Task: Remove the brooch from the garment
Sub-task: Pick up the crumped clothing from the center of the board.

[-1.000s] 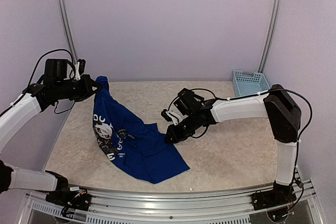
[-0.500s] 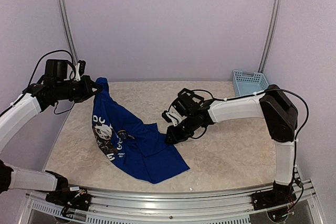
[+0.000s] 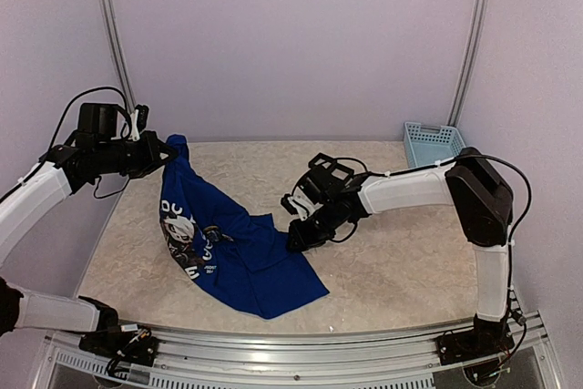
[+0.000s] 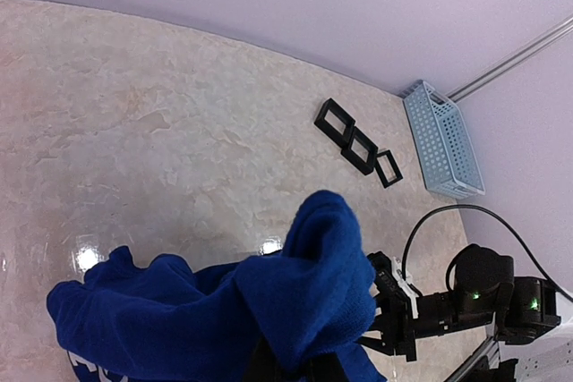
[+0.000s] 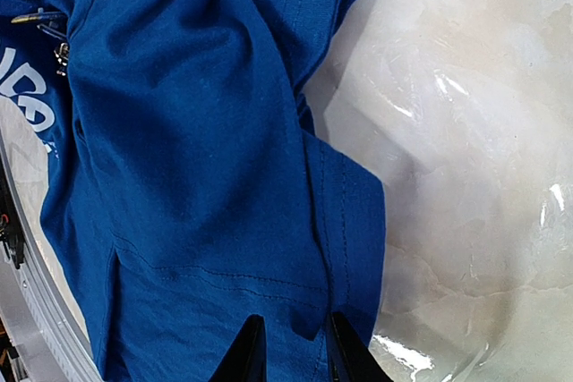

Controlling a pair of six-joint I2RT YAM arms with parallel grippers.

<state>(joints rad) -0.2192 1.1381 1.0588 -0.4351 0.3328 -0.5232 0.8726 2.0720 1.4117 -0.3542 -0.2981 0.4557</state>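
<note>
Right arm's elbow has swung slightly leftward; nothing else has shifted.
The left claw (image 3: 164,154) stays pressed together on a bunched corner of the blue shirt (image 3: 241,257), holding it up while the rest trails across the worktop (image 3: 392,261). The right claw (image 5: 291,351) sits at the shirt's right hem, fingers a little apart. The brooch (image 5: 40,20) is pinned beside the white lettering.
</note>
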